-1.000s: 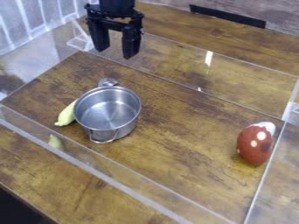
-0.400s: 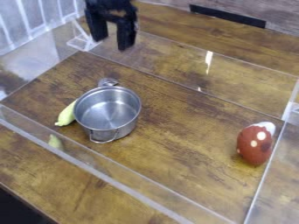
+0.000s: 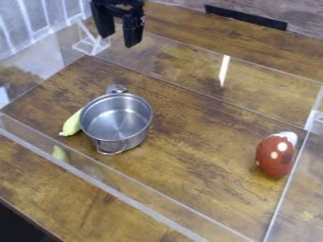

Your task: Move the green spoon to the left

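Observation:
The green spoon (image 3: 72, 122) lies on the wooden table just left of the steel pot (image 3: 116, 121), which hides part of it; only its yellow-green handle shows. My gripper (image 3: 119, 36) hangs at the top left of the view, well behind the pot and the spoon, pointing down. Its two black fingers stand apart and hold nothing.
A red-brown egg-shaped object (image 3: 275, 155) sits at the right. A low clear plastic wall (image 3: 151, 202) rims the wooden work area. A white railing (image 3: 32, 24) stands at the far left.
The gripper has drifted up and a little left in the view, away from the pot. Its fingers stay open. Pot, spoon and egg have not moved.

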`<action>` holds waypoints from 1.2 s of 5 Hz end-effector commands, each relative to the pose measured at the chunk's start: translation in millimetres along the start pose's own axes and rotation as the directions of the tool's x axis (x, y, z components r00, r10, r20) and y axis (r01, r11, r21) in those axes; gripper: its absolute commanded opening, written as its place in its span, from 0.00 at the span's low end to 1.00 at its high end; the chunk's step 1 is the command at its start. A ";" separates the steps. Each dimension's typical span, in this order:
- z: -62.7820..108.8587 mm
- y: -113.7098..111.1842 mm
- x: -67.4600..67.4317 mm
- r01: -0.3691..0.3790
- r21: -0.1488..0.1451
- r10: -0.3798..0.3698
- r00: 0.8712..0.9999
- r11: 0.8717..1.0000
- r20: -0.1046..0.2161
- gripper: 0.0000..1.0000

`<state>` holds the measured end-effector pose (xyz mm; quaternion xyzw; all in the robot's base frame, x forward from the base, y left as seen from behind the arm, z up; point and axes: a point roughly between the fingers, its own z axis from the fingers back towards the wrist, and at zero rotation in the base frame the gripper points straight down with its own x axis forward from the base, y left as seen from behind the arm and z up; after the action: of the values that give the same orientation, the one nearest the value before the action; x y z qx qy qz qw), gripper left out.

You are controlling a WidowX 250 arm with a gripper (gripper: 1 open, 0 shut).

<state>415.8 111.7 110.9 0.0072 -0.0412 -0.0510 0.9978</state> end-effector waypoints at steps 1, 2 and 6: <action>9.2 -1.2 4.6 -0.044 0.032 0.042 0.997 0.999 0.059 1.00; -6.7 -13.8 5.6 -0.067 0.026 0.066 0.997 0.997 0.050 1.00; 16.2 -17.6 7.4 -0.104 0.023 0.102 0.992 0.994 0.075 1.00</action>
<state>414.6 94.2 85.2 0.0050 -0.0256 0.0040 0.9997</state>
